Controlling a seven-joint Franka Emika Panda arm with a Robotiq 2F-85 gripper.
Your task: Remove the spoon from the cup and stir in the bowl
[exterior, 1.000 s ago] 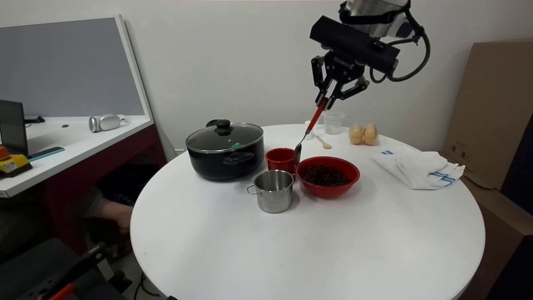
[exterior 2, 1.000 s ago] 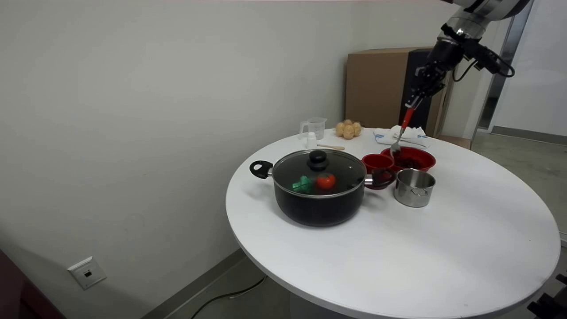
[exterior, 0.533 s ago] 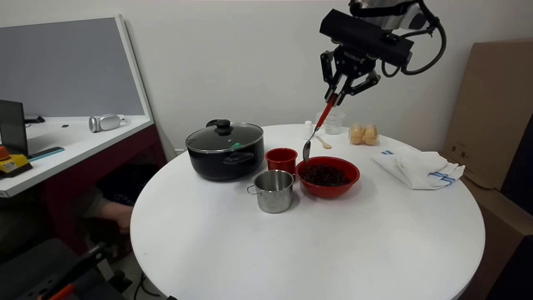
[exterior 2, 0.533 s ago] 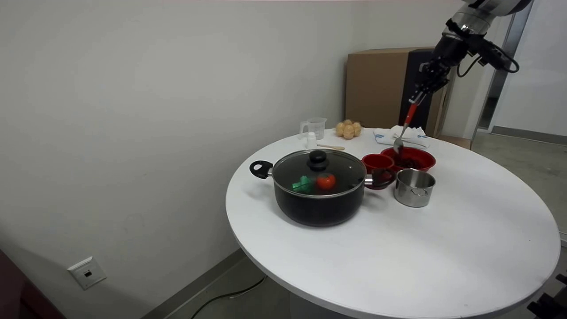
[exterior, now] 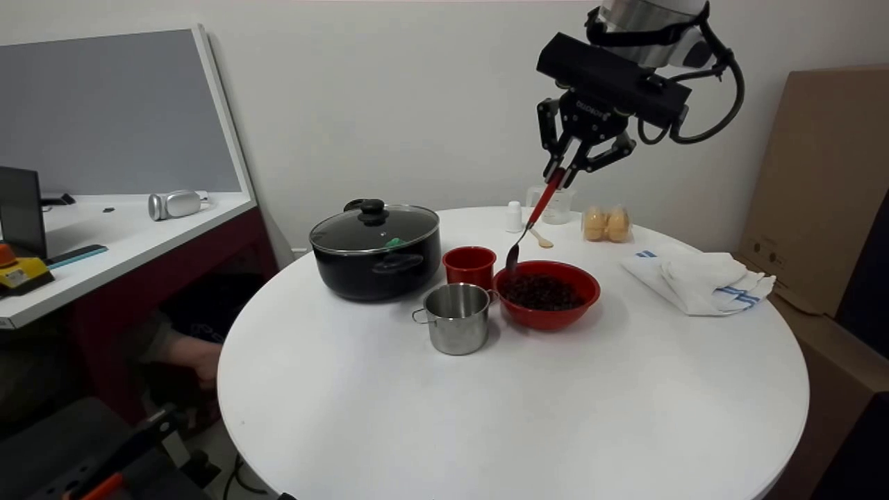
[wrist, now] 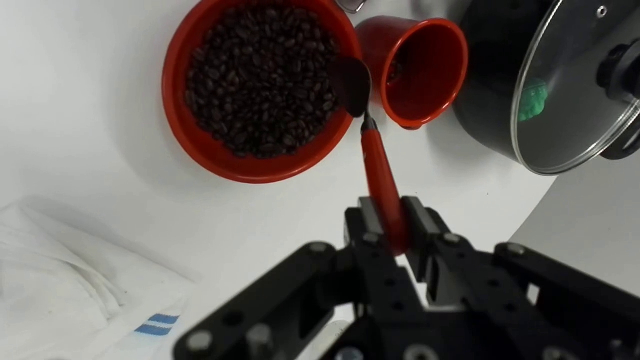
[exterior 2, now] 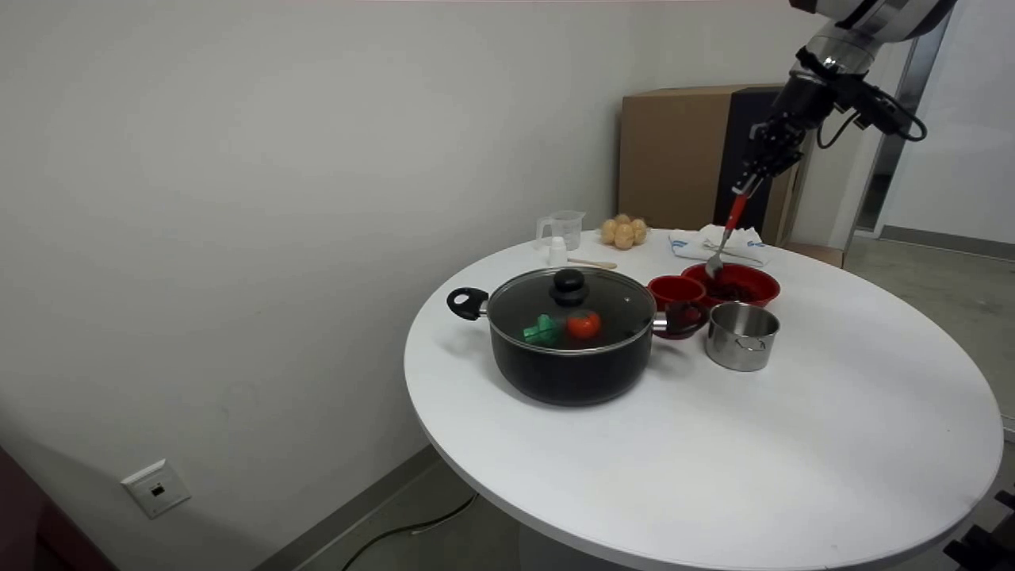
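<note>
My black gripper (wrist: 392,215) pinches the red-handled metal spoon (wrist: 377,160), tip at the edge of the round red bowl (wrist: 250,172).

Compared with 1 second ago, you have the gripper (exterior: 559,175) farther from the lidded pot (exterior: 375,274) and nearer the edge of the surface (exterior: 625,403) where the towel (exterior: 701,281) lies. The spoon (exterior: 545,198) goes with it: in an exterior view its head moves off the edge of the red cup (exterior: 469,276) and now stands at the cup-side edge of the bowl (exterior: 549,319); whether it touches, you cannot tell. In both exterior views you have the gripper and the spoon a little lower than 0.5 s ago. Your move also fully uncovers the white bottle (exterior: 514,217) and puts the red handle across more of the clear measuring cup (exterior: 561,208).
</note>
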